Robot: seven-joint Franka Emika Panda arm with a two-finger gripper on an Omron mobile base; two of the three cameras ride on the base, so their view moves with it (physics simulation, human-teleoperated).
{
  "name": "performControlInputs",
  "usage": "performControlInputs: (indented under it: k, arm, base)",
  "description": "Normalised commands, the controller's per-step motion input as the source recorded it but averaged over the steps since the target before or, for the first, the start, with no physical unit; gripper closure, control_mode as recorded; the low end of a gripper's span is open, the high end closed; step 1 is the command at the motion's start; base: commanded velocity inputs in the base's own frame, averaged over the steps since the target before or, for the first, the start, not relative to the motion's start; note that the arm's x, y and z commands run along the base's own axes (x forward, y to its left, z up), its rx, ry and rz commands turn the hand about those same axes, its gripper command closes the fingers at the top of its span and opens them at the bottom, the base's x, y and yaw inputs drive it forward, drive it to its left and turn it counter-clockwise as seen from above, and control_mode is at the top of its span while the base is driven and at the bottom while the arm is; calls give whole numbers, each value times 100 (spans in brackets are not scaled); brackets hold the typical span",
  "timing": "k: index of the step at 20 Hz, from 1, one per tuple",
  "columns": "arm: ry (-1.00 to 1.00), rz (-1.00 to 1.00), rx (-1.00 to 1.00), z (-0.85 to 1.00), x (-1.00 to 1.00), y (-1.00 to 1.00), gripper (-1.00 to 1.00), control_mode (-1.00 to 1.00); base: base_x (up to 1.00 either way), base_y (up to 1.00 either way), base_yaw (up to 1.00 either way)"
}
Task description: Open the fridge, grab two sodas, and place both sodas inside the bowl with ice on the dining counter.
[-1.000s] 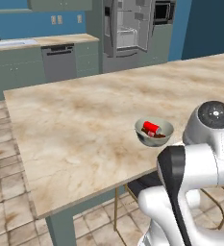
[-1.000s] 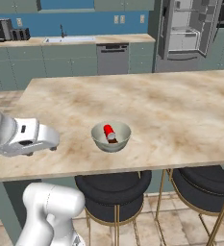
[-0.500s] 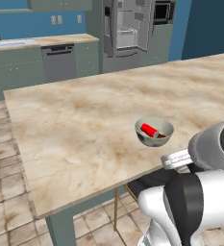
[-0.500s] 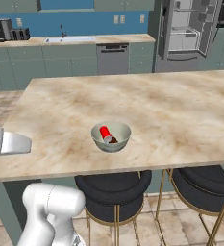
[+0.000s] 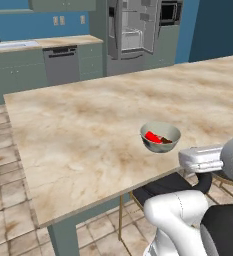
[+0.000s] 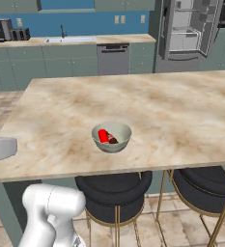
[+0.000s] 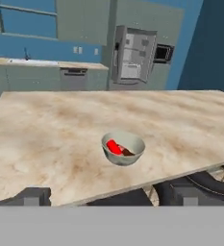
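Pulling my hand back off the dining counter (image 6: 181, 111), I now have it low at the near edge, well apart from the bowl with ice (image 6: 112, 136); a second ago it was up beside the bowl, and since then the arm has swung down and away. My gripper (image 7: 111, 196) looks across the slab from above the rim, fingers spread wide with nothing between them.

Both sodas sit inside the bowl: the bright red can (image 6: 103, 135) lies tilted against the left wall, and the darker brown-red one (image 6: 112, 140) rests just beside it, touching or nearly so. In the left base view the same pair shows as red (image 5: 151, 136) with a dark shape next to it. I cannot make out any ice.

At the back wall the fridge (image 6: 189, 29) stands with its door swung open, pale shelves showing.

Judging from this, the placing is done: two drinks in the bowl, hand empty and clear. Nothing more seems needed at the counter.
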Motion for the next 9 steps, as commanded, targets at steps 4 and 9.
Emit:
performControlInputs:
  k: [4,9]
  arm:
    - [-39,7,10,0,-12,-11,-100,-100]
    - [-33,4,8,0,0,-45,-100,-100]
  base:
    - [0,0,0]
    - [0,0,0]
